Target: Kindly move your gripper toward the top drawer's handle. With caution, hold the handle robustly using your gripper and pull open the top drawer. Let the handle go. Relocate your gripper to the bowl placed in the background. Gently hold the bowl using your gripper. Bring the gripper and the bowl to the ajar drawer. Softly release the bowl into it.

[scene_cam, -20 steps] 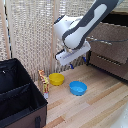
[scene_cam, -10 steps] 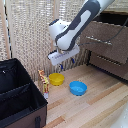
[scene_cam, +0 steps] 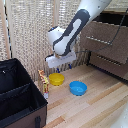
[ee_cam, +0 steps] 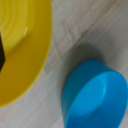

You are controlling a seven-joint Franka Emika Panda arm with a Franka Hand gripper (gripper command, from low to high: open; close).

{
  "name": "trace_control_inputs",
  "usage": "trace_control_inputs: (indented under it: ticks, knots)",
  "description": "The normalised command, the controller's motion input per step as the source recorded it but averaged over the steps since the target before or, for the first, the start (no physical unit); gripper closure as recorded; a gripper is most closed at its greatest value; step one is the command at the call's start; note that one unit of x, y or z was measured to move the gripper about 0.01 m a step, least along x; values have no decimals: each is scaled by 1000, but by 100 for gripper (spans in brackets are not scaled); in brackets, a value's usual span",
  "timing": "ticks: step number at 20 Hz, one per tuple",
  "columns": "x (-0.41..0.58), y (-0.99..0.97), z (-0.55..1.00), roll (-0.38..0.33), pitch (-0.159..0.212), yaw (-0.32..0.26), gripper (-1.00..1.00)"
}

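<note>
A: Where does the gripper (scene_cam: 61, 62) hang, and why there?

B: Right above the bowl (scene_cam: 56, 79), lined up to come down on it, I judge. Its fingers are spread.

A: And the blue bowl (scene_cam: 78, 88)?

B: Just beside the yellow bowl, on the table. The top drawer (scene_cam: 106, 36) stands well apart from it.
</note>
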Motion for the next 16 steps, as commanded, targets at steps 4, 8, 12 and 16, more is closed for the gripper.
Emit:
trace_control_inputs:
  ticks: [4, 8, 12, 16]
  knots:
    - [516, -105, -249, 11, -15, -61, -100]
    - [364, -248, -223, 3, 0, 0, -100]
    - [79, -109, -276, 29, 51, -9, 100]
    - [0, -42, -38, 26, 42, 23, 100]
